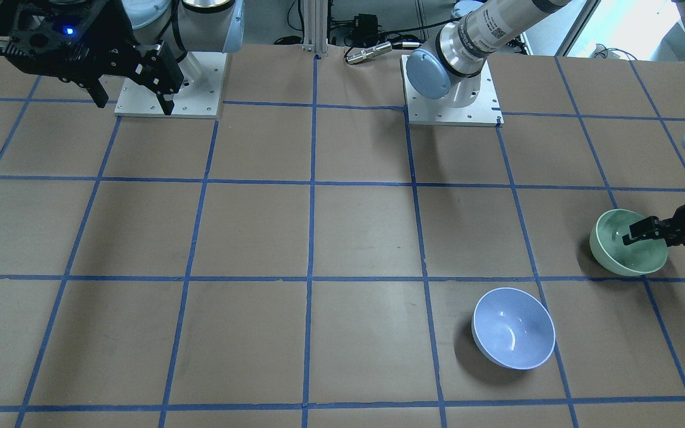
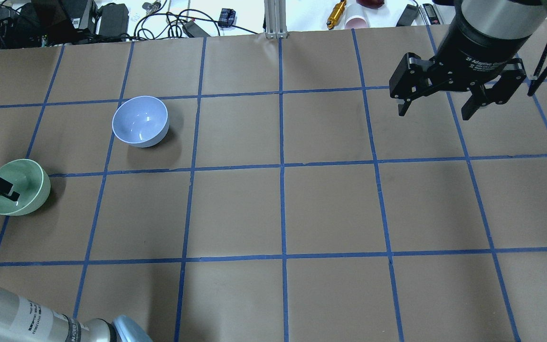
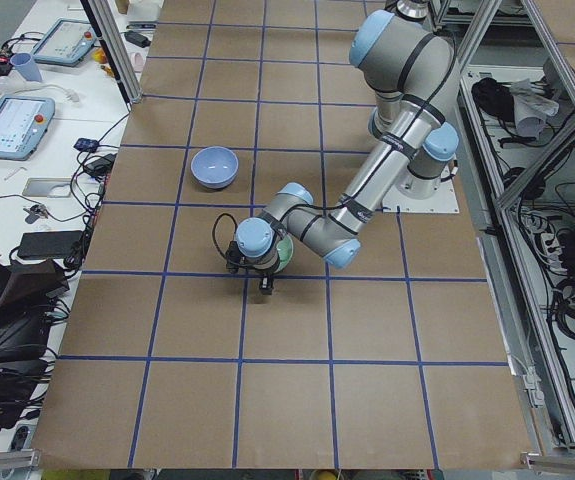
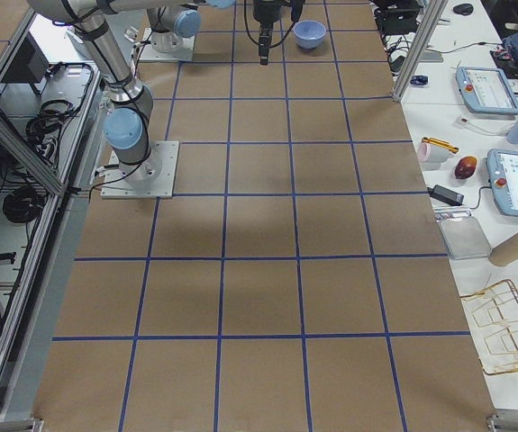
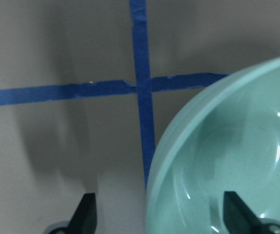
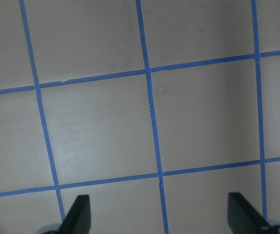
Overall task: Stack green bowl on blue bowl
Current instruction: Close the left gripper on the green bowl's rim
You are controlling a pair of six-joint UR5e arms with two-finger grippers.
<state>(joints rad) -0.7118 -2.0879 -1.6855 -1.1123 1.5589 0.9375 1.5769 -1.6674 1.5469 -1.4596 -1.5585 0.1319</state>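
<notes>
Green bowl (image 2: 30, 178) — glossy pale mint, thin lighter rim, upright. Left gripper (image 5: 161, 212) spread astride its rim. Blue bowl (image 2: 140, 121) near, apart. Right gripper (image 2: 437, 107) spread — far off.

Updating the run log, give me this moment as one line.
phase: pre-grasp | left jaws: open, straddling green bowl rim | right jaws: open, empty | blue bowl: empty, apart

Four wide views sharing the blue bowl (image 2: 140, 121); two close wrist views.
</notes>
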